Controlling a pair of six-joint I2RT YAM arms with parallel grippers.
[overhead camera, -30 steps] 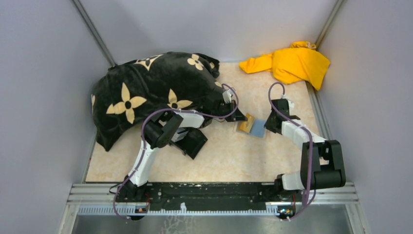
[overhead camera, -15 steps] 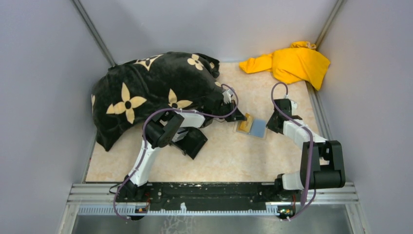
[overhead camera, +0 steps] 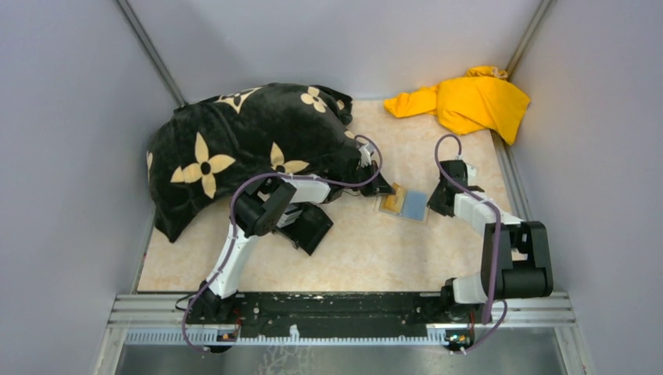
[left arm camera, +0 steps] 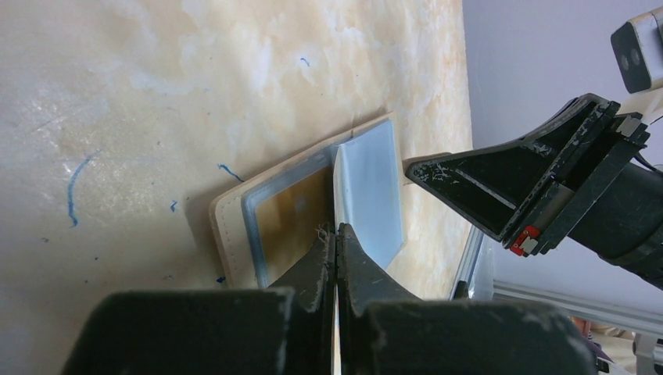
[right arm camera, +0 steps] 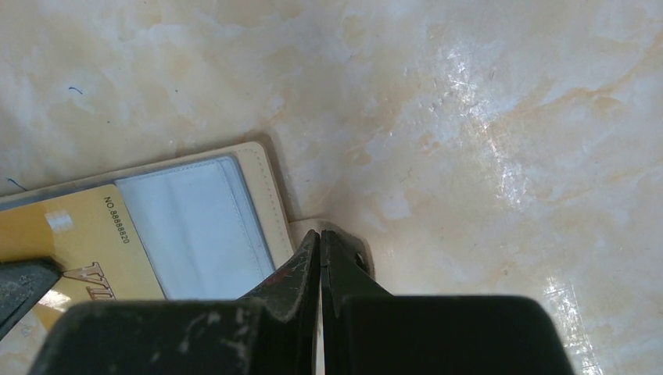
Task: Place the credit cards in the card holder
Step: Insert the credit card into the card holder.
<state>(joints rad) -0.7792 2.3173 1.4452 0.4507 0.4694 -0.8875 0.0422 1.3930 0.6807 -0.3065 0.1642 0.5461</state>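
Note:
The tan card holder lies open on the table, also in the left wrist view and right wrist view. Its light blue pocket fills its right half. My left gripper is shut on the gold-orange card, held tilted over the holder's left half. My right gripper is shut. Its tips rest on the holder's clasp tab at the right edge. It also shows in the left wrist view.
A black cloth with cream flowers is heaped at the back left, against the left arm. A black box sits under the left arm. A yellow cloth lies in the back right corner. Grey walls close in both sides.
The left gripper with the gold-orange card has edged slightly left. The right arm has shifted a little. The card holder has stayed put.

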